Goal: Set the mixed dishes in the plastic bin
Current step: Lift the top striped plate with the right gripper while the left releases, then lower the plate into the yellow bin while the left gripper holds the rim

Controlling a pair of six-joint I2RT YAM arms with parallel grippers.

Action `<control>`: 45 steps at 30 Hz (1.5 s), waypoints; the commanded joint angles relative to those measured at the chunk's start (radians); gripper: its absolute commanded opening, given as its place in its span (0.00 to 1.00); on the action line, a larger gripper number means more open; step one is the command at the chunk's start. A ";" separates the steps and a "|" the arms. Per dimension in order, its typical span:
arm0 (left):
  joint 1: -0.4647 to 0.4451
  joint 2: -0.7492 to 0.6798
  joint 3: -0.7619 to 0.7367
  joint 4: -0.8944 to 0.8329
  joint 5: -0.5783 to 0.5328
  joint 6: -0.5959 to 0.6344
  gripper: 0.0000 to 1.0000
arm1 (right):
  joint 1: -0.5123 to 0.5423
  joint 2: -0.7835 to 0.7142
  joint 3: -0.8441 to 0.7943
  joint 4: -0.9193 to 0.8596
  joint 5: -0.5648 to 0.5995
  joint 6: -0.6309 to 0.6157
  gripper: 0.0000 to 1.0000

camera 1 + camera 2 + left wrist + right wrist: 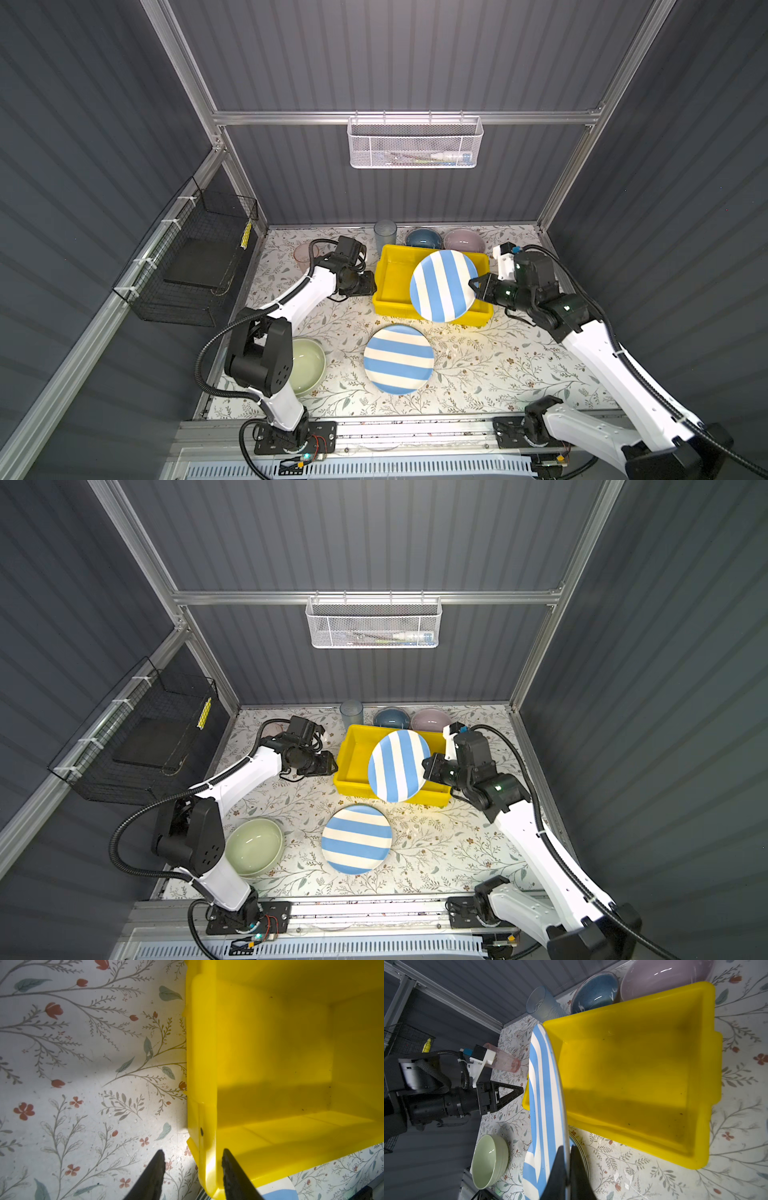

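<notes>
Right gripper [475, 286] grips the striped plate [442, 286] tilted over the yellow bin [390, 270], left gripper [192, 1150] straddles its wall unclenched; next: lower, release.

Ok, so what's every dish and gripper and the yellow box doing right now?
yellow bin: empty.
held striped plate: gripped by its edge, tilted over the bin.
other striped plate: flat on the table.
green bowl: upright on the table.
blue bowl: upright behind the bin.
lilac bowl: upright behind the bin.
blue tumbler: upright.
pink tumbler: upright.
left gripper: open, astride the bin's wall.
right gripper: shut on the held striped plate.
</notes>
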 commanded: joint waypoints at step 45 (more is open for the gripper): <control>0.003 0.084 0.007 0.083 0.184 -0.042 0.24 | -0.004 0.783 0.138 0.550 -0.204 0.190 0.03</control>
